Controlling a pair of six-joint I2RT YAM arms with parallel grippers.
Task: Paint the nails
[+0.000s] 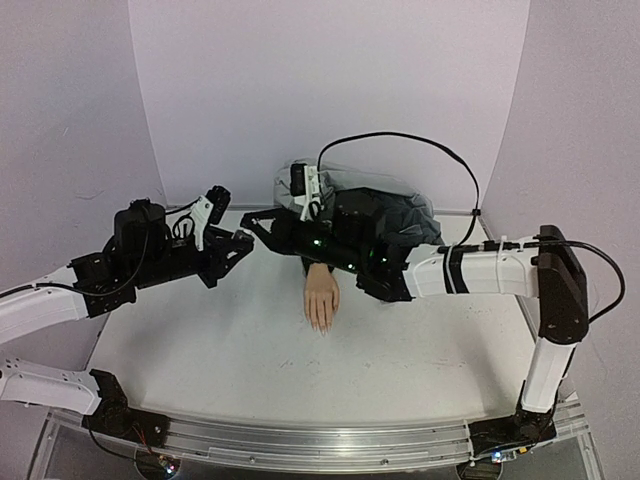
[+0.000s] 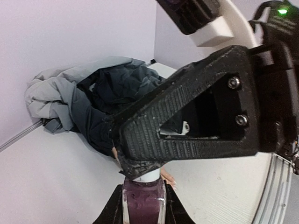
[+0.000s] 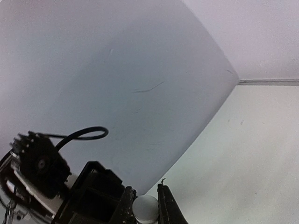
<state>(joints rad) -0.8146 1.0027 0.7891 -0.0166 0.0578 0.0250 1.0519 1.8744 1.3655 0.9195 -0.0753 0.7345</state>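
now, cap-loosening time by the look of it. hold the left gripper clamped hard on the glass body of the purple polish bottle, steady in the air above the white table. hold the right gripper pinched shut on the white cap, squarely across the round top rather than on its edge. turn about the bottle's own axis with no sideways pull, otherwise a likely slip of the cap out of the ribbed pads, or a twist of the bottle in the other grip. draw straight along the neck once loose, so as to bring the brush out clean and drip nothing. no brush to be seen yet; cap seemingly seated on the neck.

as for the nails: at the near tips of the pale mannequin hand, flat on the table, fingers pointing toward the near edge, wrist tucked under a heap of grey and dark cloth at the far side. well apart from both sets of jaws, to the right of and nearer than the meeting point of the grippers. too small to tell painted from bare.
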